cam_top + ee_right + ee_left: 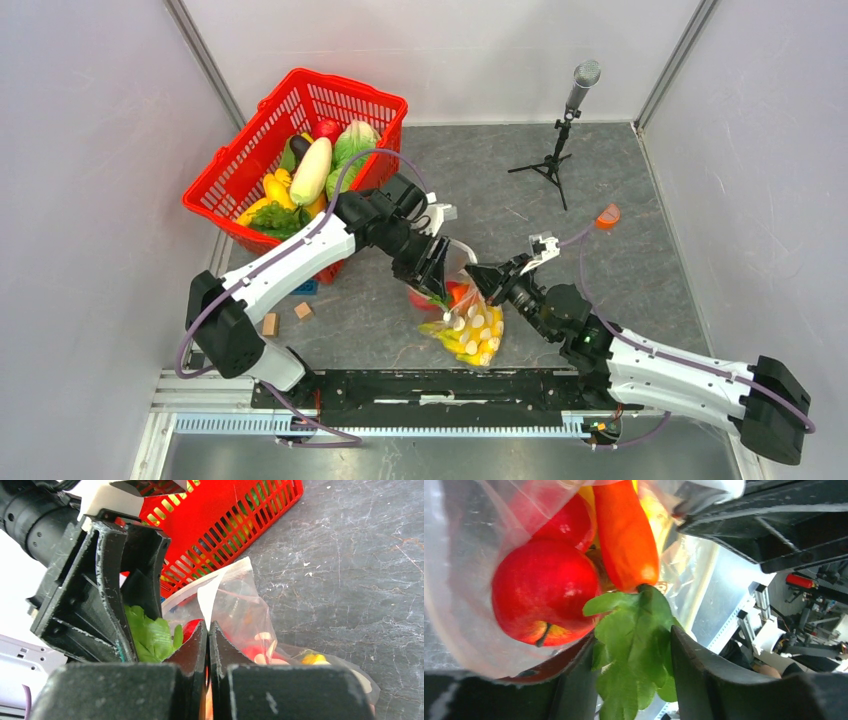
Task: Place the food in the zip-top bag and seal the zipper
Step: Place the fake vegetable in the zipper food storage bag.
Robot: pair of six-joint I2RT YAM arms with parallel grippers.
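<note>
Left gripper [631, 645] jaws apart around leaves [639, 610], grip unclear; carrot [624, 535] runs straight ahead, tip-first into bag [454, 580]. Right gripper [207, 627] pressed together, pinching bag rim.

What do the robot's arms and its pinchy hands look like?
The left arm and the right arm both have white shells with chunky black joints. A thin purple-grey cable loops along each one. The left gripper and the right gripper are black, each with two wedge-shaped fingers, scratched pale along their edges.
</note>
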